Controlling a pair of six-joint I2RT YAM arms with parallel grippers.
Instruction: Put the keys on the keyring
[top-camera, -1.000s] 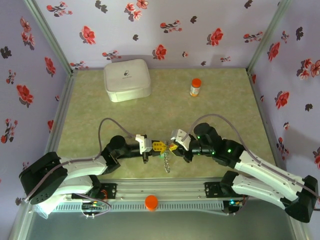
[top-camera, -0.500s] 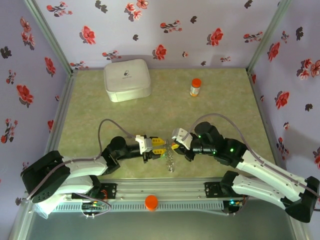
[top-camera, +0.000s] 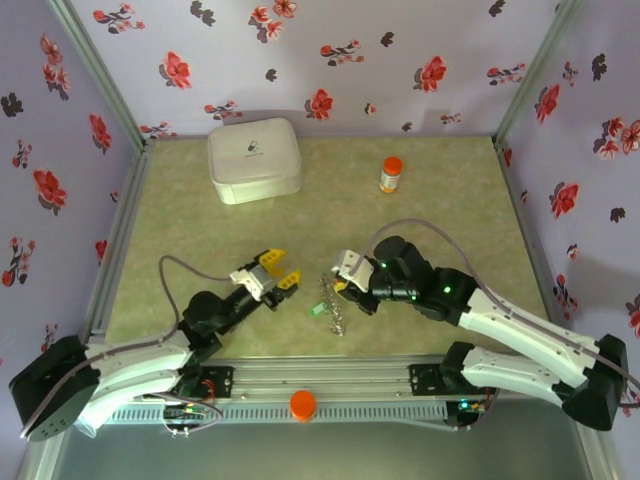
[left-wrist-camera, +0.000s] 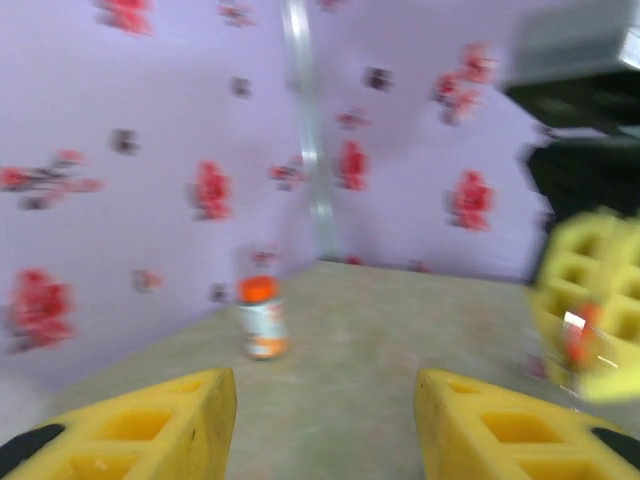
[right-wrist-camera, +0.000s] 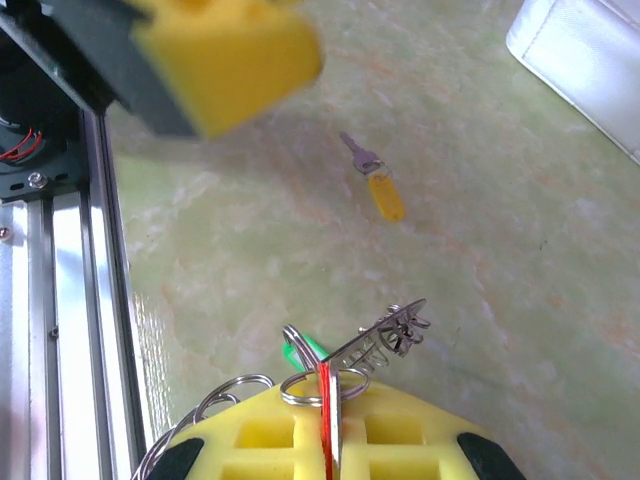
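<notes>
Three keys can be made out. A red key (right-wrist-camera: 323, 405) sits edge-on between the yellow pads of the right end effector (right-wrist-camera: 325, 410), which is pressed together on it well above the desk (top-camera: 450, 220), near the front rail. A green key (right-wrist-camera: 303, 350) pokes out just beside those pads, among thin wire loops. From above, the keyring (top-camera: 337, 318) appears as a silvery beaded strand dangling from the same pinch, though whether the red and green keys are truly threaded on it is too small to tell. A yellow key (right-wrist-camera: 378, 187) lies flat and alone on the desk, well apart from the bundle. The left end effector (top-camera: 282, 268) hovers just left of the bundle with its fingers spread and nothing between them. Further back stand an orange-capped bottle (top-camera: 390, 175) and a white case (top-camera: 254, 158), both well away. Judging from this, the main risk is the narrow pinch: the bundle hangs by one thin edge, so a quick move could swing it and let a key or the keyring slide free. The yellow key lying flush on the desk could also skid away from closing fingers. With the end effectors this near each other, a misjudged reach could knock the bundle loose.
</notes>
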